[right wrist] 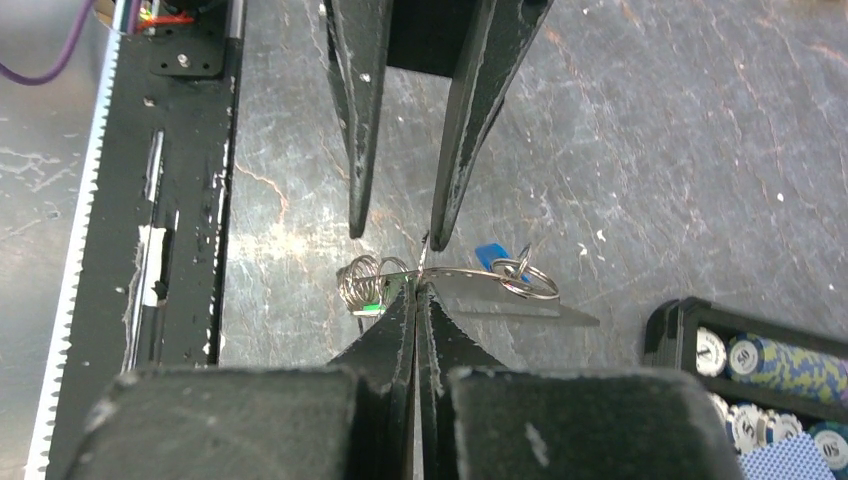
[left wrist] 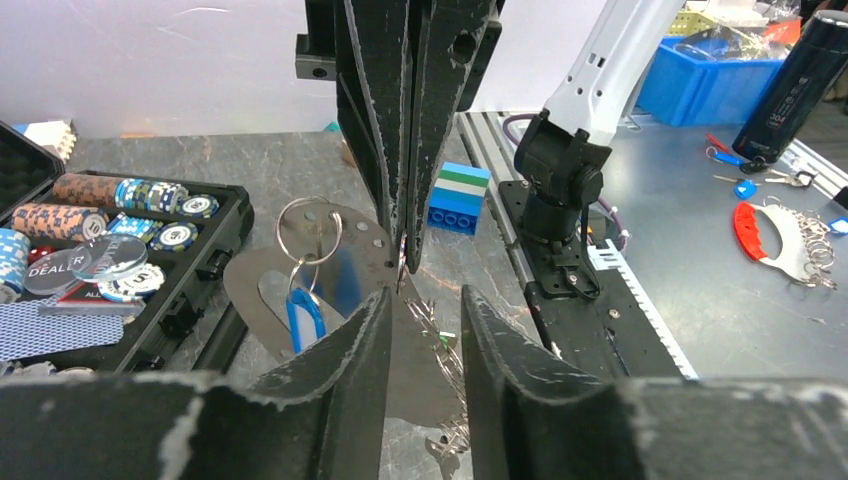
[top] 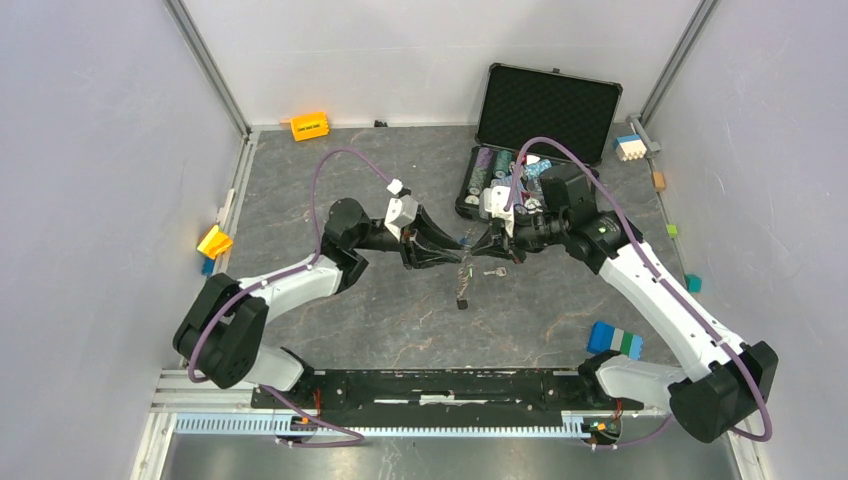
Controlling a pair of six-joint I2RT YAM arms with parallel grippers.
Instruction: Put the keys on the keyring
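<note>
**A:** Where is the keyring right now?

**B:** Up off the grey marbled table (top: 330, 330), between the two arms. The right gripper (right wrist: 415, 292) has its jaws pressed together on the rim of the flat silver oval metal loop (left wrist: 250, 290), which sits edge-on to that wrist's camera. The thin silver chain (right wrist: 362, 283) bunches beside the grip with the small green tag (right wrist: 372, 309). In the top view it hangs down to a small dark fob (top: 462, 302).

**A:** And the left gripper (left wrist: 425, 300)?

**B:** Its jaws are parted a moderate way, both fingers on the same side of the loop. I see nothing held in them.

**A:** The key?

**B:** A tiny flat silver key (top: 492, 270) seems to lie on the table near the hanging chain. A small split ring (left wrist: 310, 230) with a blue tag (left wrist: 303, 318) sits against the loop. I cannot tell whether it is threaded on.

**A:** How will these things handle?

**B:** I'd judge the loop stiff, light and slick. Pinched by its thin rim it could pivot, and the dangling chain may swing and tug. It is better gripped across its flat faces, clear of the chain. The key is thin and lies flat, so it will be hard to get under. I'd pinch it by the edges of its head and leave the hole free.
</note>
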